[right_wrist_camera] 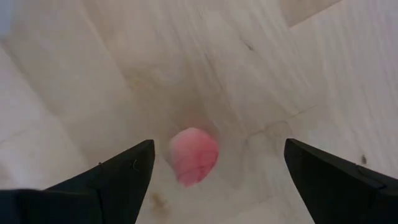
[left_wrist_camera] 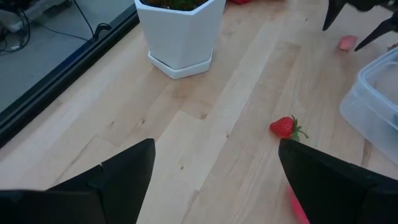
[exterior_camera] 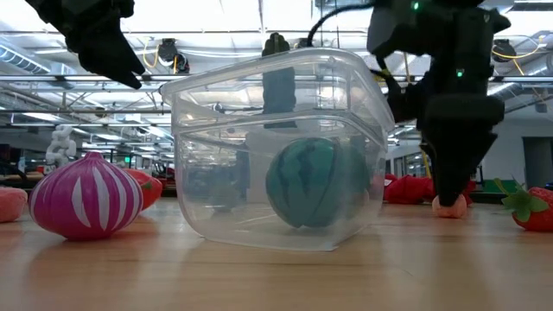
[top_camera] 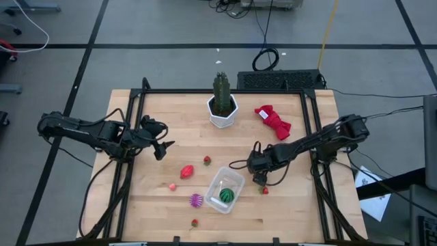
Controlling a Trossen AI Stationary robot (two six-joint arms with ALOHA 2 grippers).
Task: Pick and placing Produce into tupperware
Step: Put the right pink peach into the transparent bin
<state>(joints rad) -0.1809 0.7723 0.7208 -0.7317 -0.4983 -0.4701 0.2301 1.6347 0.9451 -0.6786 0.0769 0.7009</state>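
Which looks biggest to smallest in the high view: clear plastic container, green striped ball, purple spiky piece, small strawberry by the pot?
1. Clear plastic container
2. Green striped ball, inside it
3. Purple spiky piece, only slightly smaller than the ball
4. Small strawberry

Left arm (top_camera: 89, 130), left of high view: matte black, jointed segments, black cable loops alongside. Right arm (top_camera: 314, 140), right of high view: same black finish, thin black cable looping beside wrist. Right tool (exterior_camera: 451, 186): black tapered fingers; green indicator lights on housing above, upper right of low view. Left tool (left_wrist_camera: 214, 180): two flat black wedge fingers.
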